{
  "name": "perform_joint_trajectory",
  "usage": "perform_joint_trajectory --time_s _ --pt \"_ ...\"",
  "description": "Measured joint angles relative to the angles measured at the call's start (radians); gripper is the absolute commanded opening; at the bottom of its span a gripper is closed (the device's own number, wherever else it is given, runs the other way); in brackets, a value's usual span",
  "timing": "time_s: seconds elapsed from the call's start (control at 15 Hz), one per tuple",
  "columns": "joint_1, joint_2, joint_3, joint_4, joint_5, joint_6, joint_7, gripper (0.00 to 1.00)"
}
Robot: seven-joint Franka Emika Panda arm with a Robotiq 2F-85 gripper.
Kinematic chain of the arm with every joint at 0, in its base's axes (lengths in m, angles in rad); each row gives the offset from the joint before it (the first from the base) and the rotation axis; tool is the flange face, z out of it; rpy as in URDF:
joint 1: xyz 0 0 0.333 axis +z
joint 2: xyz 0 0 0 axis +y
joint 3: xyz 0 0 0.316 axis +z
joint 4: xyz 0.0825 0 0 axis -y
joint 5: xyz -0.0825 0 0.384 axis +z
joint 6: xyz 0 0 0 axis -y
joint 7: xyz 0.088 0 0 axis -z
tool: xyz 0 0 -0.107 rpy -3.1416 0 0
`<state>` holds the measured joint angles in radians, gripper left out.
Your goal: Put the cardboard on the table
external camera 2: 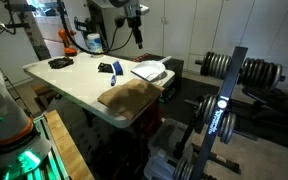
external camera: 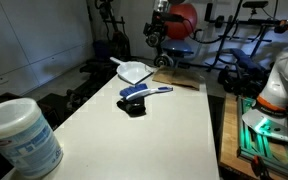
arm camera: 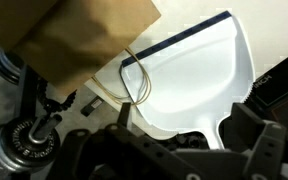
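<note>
The brown cardboard (external camera 2: 127,96) lies flat at the end of the white table (external camera 2: 79,85), with part of it over the table's edge. It also shows in an exterior view (external camera: 180,81) and at the top left of the wrist view (arm camera: 79,35). The white dustpan (external camera: 134,71) lies next to it, and also shows in an exterior view (external camera 2: 150,70) and the wrist view (arm camera: 199,70). My gripper (arm camera: 186,112) is open and empty. It (external camera: 163,55) hangs above the dustpan and the cardboard in both exterior views (external camera 2: 136,36).
A blue brush (external camera: 146,93) and a black object (external camera: 134,106) lie mid-table. A white tub (external camera: 19,135) stands at the near end. A thin yellowish loop (arm camera: 136,80) lies on the dustpan. A weight rack (external camera 2: 229,85) and exercise gear (external camera: 179,20) surround the table.
</note>
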<state>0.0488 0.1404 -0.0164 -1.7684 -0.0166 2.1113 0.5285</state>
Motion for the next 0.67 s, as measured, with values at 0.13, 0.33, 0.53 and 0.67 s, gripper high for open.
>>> perform_joint_trajectory --time_s 0.13,0.33,0.53,0.67 --pt "-0.003 -0.052 0.0 0.014 0.0 -0.096 -0.099 1.0" --pt "-0.011 -0.125 0.0 0.04 -0.007 -0.278 -0.198 1.0" --pt "-0.025 -0.181 -0.002 0.074 -0.014 -0.474 -0.278 1.0" --pt "-0.034 -0.208 -0.002 0.089 -0.057 -0.569 -0.333 1.0"
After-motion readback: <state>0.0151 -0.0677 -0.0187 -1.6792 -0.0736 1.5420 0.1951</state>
